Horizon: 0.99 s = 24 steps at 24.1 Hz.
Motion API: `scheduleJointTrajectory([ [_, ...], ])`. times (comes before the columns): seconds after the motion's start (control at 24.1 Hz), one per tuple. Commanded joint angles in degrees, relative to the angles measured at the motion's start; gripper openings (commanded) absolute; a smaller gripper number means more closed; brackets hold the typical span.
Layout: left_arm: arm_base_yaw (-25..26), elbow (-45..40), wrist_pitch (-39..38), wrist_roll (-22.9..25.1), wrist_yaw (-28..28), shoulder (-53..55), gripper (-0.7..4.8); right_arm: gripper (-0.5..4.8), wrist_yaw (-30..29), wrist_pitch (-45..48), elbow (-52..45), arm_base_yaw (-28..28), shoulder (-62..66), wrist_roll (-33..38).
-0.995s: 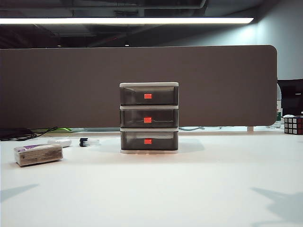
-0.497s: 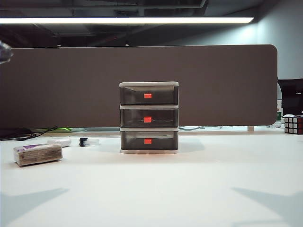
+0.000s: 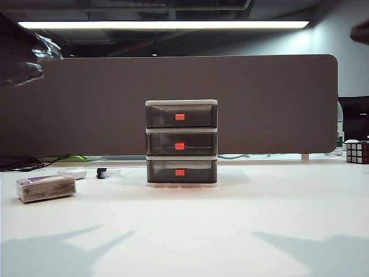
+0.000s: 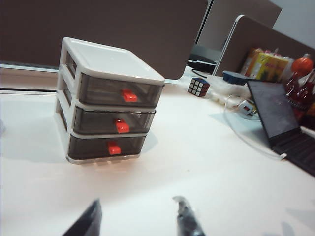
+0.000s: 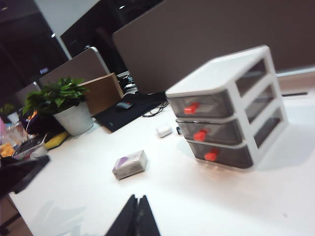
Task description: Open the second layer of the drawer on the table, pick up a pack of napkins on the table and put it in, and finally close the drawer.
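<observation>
Exterior view: drawer (image 3: 181,144) closed; left end effector (image 4: 140,221) open, right end effector (image 5: 137,216) closed, both aloft.

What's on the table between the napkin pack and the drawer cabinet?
In the exterior view, a small white oval case and a small dark object lie between the napkin pack and the drawer cabinet, farther back.

I see the drawer (image 3: 181,143) in smoky translucent plastic with a white frame, on a smooth matt white table (image 3: 230,231).
</observation>
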Motion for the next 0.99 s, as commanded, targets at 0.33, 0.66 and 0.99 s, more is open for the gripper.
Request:
scheduleJointTrajectory([
  [0.33, 0.0, 2.58, 19.96, 2.49, -0.15, 25.77, 1.89, -0.05, 3.17, 2.01, 7.74, 1.97, 15.21, -5.57],
  [0.66, 0.0, 13.57, 29.99, 8.5, 0.11, 50.95, 1.87, -0.04, -1.36, 14.69, 11.69, 1.97, 34.12, -6.82],
  [0.99, 0.11, 21.59, 30.14, 9.75, -3.34, 62.1, 1.85, -0.05, -4.52, 22.49, 13.38, 1.95, 47.34, -11.41],
])
